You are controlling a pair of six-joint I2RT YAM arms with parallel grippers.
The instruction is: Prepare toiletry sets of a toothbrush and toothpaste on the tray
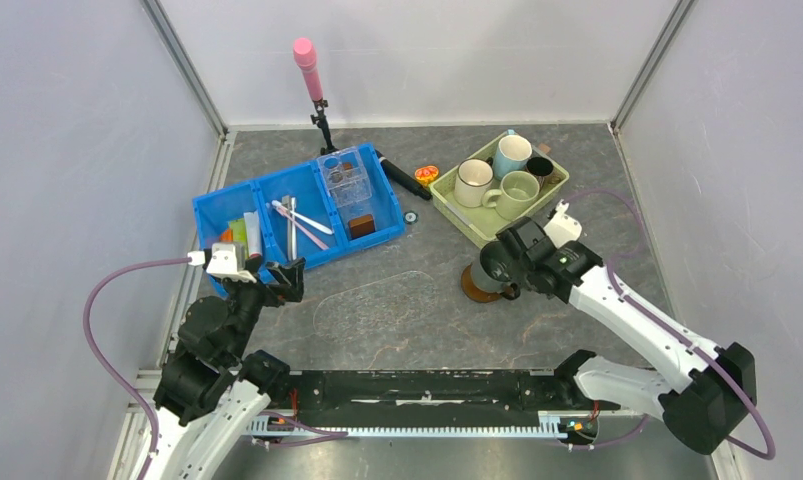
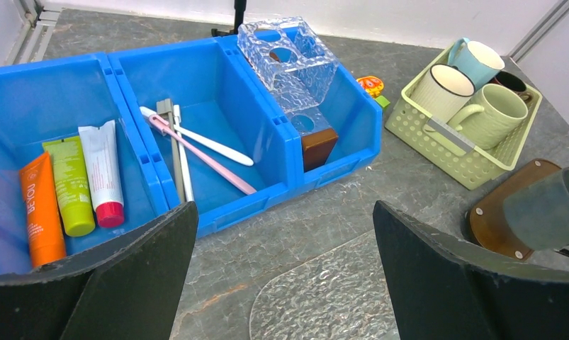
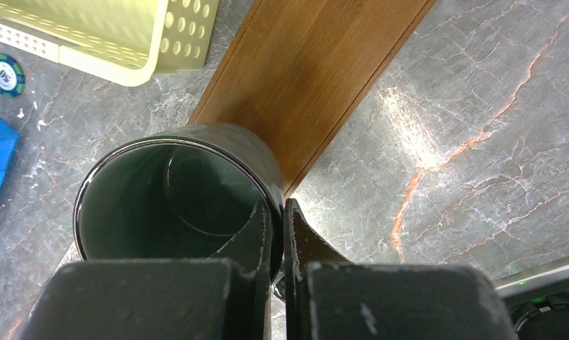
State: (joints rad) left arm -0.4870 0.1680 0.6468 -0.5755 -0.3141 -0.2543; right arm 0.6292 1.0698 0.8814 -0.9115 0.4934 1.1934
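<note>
Grey stone bench (image 1: pixel 377 310): R gripper (image 3: pixel 278 234) is clamping dark glossy mug (image 3: pixel 161 191) by its rim, prob. seating it on brown wooden tray (image 3: pixel 317 78); L gripper (image 2: pixel 285 248) is hanging wide-open, empty, w/ pink toothbrush (image 2: pixel 210 159) at its 11 o'clock likely next.

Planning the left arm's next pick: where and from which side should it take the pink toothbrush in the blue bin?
Take the pink toothbrush on the lower half of its handle, from straight above, with the open left pincer closing across it. It lies flat and diagonal on the floor of the blue bin. Its head end sits close beside the white toothbrush, and the walls block a sideways approach.
</note>
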